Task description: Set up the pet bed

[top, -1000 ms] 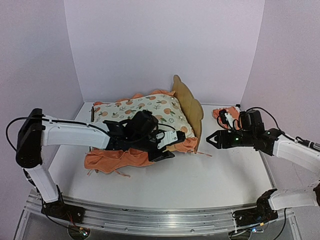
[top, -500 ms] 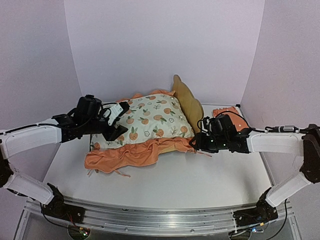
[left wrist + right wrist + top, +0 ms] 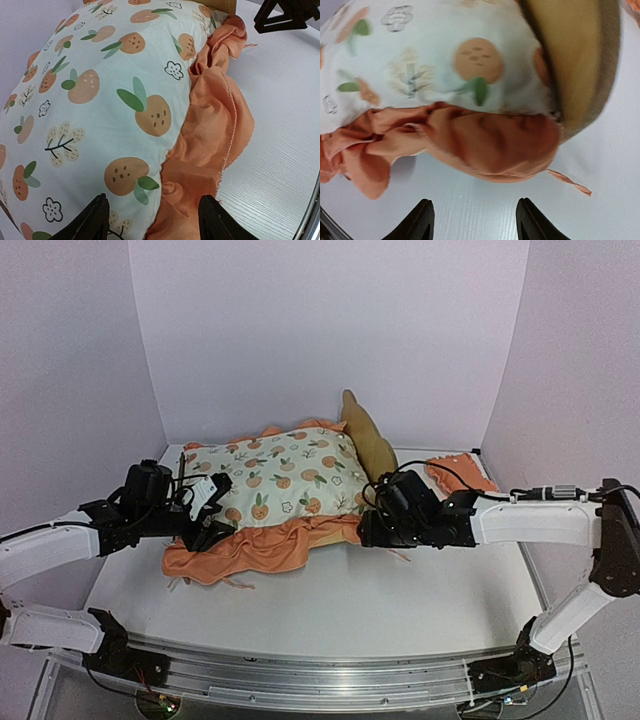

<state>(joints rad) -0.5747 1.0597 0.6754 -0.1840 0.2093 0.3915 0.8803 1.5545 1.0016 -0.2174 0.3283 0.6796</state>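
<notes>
Extended low and inward from opposite sides, with the left arm (image 3: 60, 545) lying nearly level and the left gripper (image 3: 205, 512) partly open, and the right arm (image 3: 540, 522) stretched leftward, the right gripper (image 3: 366, 530) likewise parted.

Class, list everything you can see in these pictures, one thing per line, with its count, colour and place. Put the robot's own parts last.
pet bed: one, light wood, far middle of the table, mostly covered, headboard showing
mattress pad: one, white with orange fruit print and orange ruffle, lying over the bed
pillow: one, orange, on the table right of the headboard
table: one, white, under everything
left hand: one, black, open, at the pad's left end
right hand: one, black, open, by the ruffle near the headboard
</notes>
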